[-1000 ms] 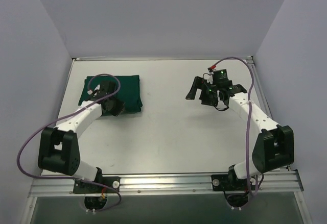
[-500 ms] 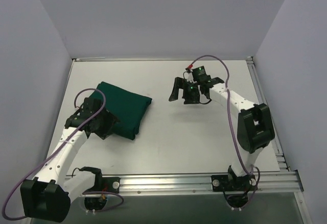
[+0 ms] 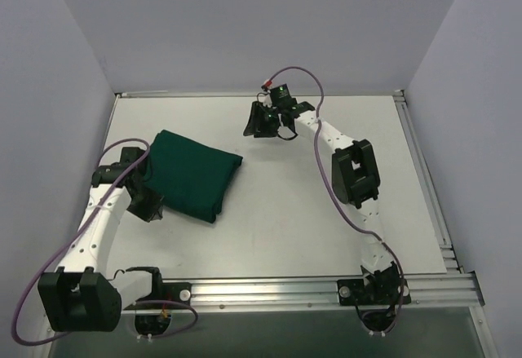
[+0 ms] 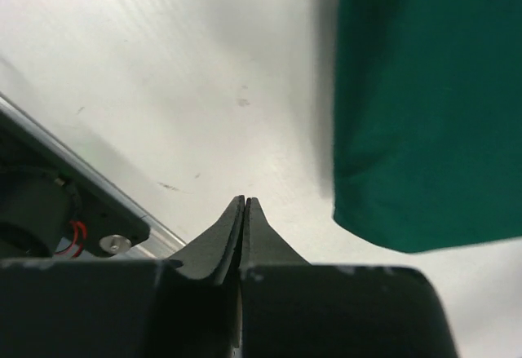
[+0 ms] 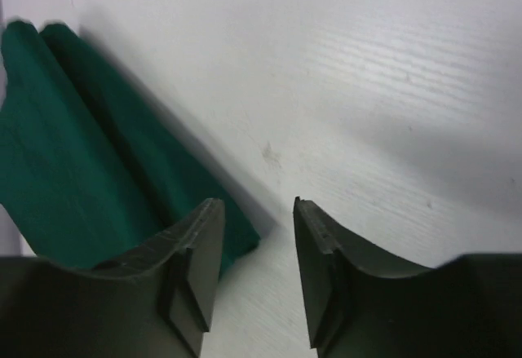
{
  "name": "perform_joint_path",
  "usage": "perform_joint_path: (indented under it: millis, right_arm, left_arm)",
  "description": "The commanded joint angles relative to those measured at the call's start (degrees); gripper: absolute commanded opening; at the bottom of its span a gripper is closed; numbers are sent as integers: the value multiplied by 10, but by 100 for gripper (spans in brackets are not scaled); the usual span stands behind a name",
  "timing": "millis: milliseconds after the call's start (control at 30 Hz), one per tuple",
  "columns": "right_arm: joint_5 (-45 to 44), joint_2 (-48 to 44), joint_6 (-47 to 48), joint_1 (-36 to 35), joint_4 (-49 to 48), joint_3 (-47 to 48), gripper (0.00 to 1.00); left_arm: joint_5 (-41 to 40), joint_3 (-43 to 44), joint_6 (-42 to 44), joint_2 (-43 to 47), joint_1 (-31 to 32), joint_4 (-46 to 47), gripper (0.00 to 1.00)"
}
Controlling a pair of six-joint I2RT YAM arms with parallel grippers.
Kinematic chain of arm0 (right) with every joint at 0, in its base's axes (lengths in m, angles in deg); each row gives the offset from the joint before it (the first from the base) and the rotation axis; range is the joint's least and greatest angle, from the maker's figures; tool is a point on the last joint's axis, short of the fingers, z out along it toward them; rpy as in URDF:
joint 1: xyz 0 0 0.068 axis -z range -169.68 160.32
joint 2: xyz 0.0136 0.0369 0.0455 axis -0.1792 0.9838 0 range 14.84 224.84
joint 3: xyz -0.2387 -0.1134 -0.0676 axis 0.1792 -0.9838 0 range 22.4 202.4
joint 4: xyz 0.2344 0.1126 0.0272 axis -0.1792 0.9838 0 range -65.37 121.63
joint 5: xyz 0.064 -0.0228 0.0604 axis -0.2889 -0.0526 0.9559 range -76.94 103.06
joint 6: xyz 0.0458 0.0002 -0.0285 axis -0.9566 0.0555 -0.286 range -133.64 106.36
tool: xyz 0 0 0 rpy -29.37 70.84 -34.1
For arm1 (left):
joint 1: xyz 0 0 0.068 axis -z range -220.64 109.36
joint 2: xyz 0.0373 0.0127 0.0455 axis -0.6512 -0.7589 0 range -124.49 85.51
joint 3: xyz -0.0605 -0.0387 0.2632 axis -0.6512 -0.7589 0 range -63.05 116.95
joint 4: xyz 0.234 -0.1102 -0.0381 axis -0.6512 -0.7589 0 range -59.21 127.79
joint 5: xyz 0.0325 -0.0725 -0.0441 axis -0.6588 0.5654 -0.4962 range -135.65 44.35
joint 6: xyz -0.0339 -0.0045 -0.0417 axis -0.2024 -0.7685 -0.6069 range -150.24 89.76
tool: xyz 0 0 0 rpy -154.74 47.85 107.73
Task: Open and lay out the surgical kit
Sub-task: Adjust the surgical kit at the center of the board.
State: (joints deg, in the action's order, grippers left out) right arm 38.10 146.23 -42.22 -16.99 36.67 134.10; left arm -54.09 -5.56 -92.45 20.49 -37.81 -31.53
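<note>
left claw (image 4: 243,204): closed, both fingers pressed flat together right to the tips, nothing between them.
left claw, place: low over the table (image 4: 163,72), just beside the near left edge of the green cloth bundle (image 4: 424,105); the tips are clear of the cloth.
left claw, from above (image 3: 147,205): a dark shape at the bundle's near left corner.
right claw (image 5: 256,204): jaws part way apart with a clear gap between the fingers, nothing held; bare table shows through the gap.
right claw, place: over the far middle of the table, near the bundle's far right corner and not touching it; in its own camera the cloth lies to the left, partly behind the left finger.
right claw, from above (image 3: 255,121): dark, at the end of the outstretched arm.
green cloth bundle, state: dark green, folded up, lying flat on the left half of the table at a slant to its edges; layered folds show along one side in the right wrist view.
green cloth bundle, contents: cannot tell, the cloth covers everything.
left arm (image 3: 98,227): white links, black joints, runs from the near left corner up the left side.
right arm (image 3: 355,174): reaches from the near right base across to the far middle.
purple cable (image 3: 298,72): loops above the right wrist; another follows the left arm.
rail (image 3: 269,289): bare metal, along the table's near edge.
walls (image 3: 245,24): pale, on three sides.
</note>
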Motion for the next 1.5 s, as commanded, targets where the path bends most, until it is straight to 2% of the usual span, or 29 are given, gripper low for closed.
perform_joint_path:
  millis: [0,67,100,167,267,533,567,733,867,1067,1367,1467]
  right_arm:
    - [11,52,-36,2,-27,84,37]
    - [37,82,-53,-3,-44,115,22]
    - [43,106,-59,-6,-51,137,18]
    - [60,128,-62,-19,-61,160,10]
    - [70,157,-62,-33,-61,183,6]
    - [111,178,-55,-49,-83,170,7]
    - [115,178,-57,-50,-83,170,7]
    - [137,185,-37,-61,-47,161,8]
    - [130,153,-5,-64,-42,97,8]
    - [136,94,5,-64,-61,-16,6]
    - [132,-11,3,-63,-85,-179,2]
    - [94,-60,-9,-56,-87,-247,1]
  left_arm:
    - [-10,-12,-5,-27,-19,-55,2]
    - [-10,-12,-38,-54,-20,-68,2]
    - [-11,-7,-46,-65,-20,-78,2]
    - [-10,-2,-57,-98,-20,-77,2]
    - [8,-1,-76,-128,-20,-63,2]
    - [10,-5,-99,-218,-26,11,2]
    - [11,2,-99,-245,-47,17,2]
    - [-4,60,-74,-323,-53,42,2]
    - [-3,127,-38,-415,-52,45,2]
    - [17,215,56,-490,-34,75,2]
    - [32,368,176,-569,89,82,2]
    - [42,401,197,-593,117,84,2]
